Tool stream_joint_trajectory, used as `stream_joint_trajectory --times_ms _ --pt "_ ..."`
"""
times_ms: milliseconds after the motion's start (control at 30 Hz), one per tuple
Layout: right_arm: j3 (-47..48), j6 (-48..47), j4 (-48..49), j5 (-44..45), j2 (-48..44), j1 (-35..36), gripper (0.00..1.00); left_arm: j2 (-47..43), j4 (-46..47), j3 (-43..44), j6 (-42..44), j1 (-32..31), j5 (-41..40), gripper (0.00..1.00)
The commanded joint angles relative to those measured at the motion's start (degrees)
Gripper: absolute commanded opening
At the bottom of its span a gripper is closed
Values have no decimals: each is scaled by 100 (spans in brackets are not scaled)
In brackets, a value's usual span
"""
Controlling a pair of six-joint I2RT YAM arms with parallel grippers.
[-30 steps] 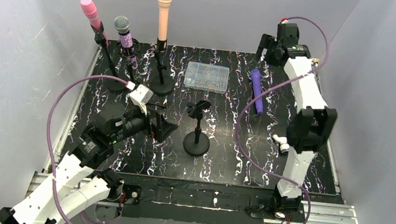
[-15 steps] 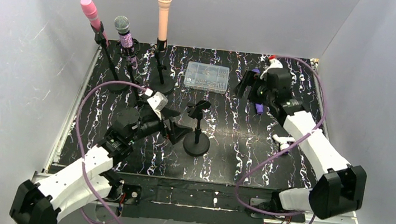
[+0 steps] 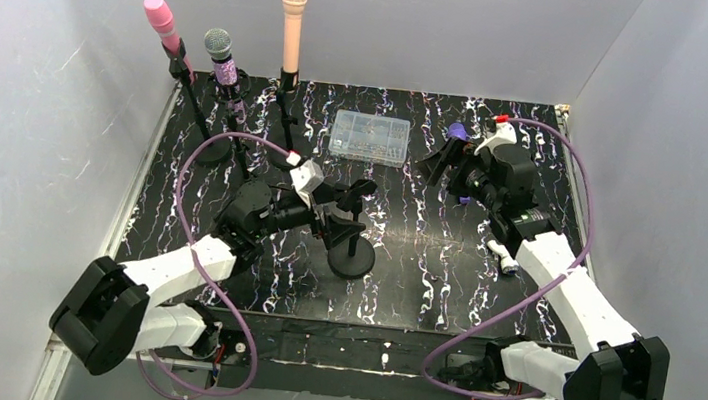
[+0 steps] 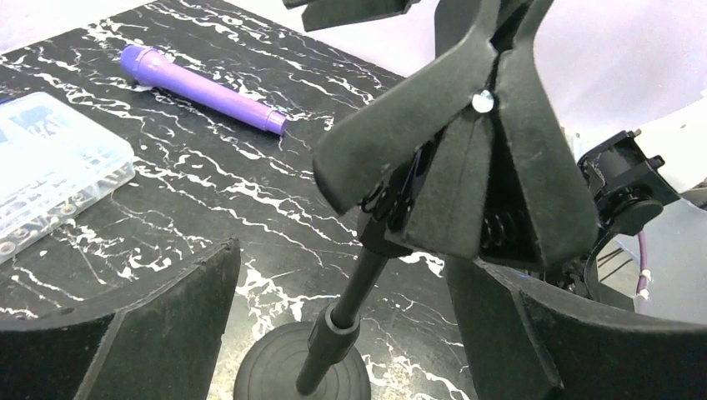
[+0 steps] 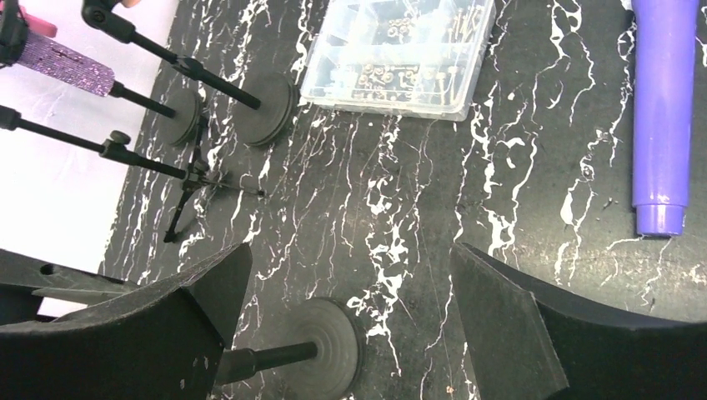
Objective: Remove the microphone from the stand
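Note:
Three microphones stand in stands at the back left: a pink one (image 3: 160,15), a sparkly purple one with a grey head (image 3: 218,49) and a peach one (image 3: 292,22). A plain purple microphone (image 5: 664,108) lies flat on the table at the back right. An empty black stand (image 3: 355,230) is in the middle, its clip (image 4: 467,158) holding nothing. My left gripper (image 3: 338,220) is open, its fingers either side of this stand's pole (image 4: 346,308) without touching it. My right gripper (image 3: 435,164) is open and well above the table, beside the lying purple microphone (image 3: 457,187).
A clear plastic parts box (image 3: 369,137) sits at the back centre. The round bases (image 5: 267,108) and a tripod foot (image 5: 196,187) of the back stands crowd the back left corner. White walls close in three sides of the black marbled table (image 3: 423,268).
My left arm has reached right until its open fingers straddle the empty stand's pole. My right arm has swung forward from the back wall, staying well above the table, by the purple microphone.

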Motion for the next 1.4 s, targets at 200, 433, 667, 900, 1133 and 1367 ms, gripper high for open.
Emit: stream_joint_trajectory --times_ms 200,433,667,900,1133,1367 --pt "-295 -8 657 -320 -266 2 98 531 1086 392 -301 -19 547 76" --pt "-400 -63 665 -434 -360 17 98 785 1172 563 -472 -21 705 36" --pt "-733 -238 858 -928 -718 57 98 607 1062 682 -589 -20 512 0" --pt "-1207 -644 1594 -2311 -1190 498 98 86 34 1346 -1068 -19 277 0" --pt "-314 -1291 1684 -2615 -252 1943 98 -388 -2327 2891 -1964 -20 116 0" --pt "-156 -1327 1762 -1510 -242 2425 93 -478 -2679 3084 -1993 -20 -70 0"
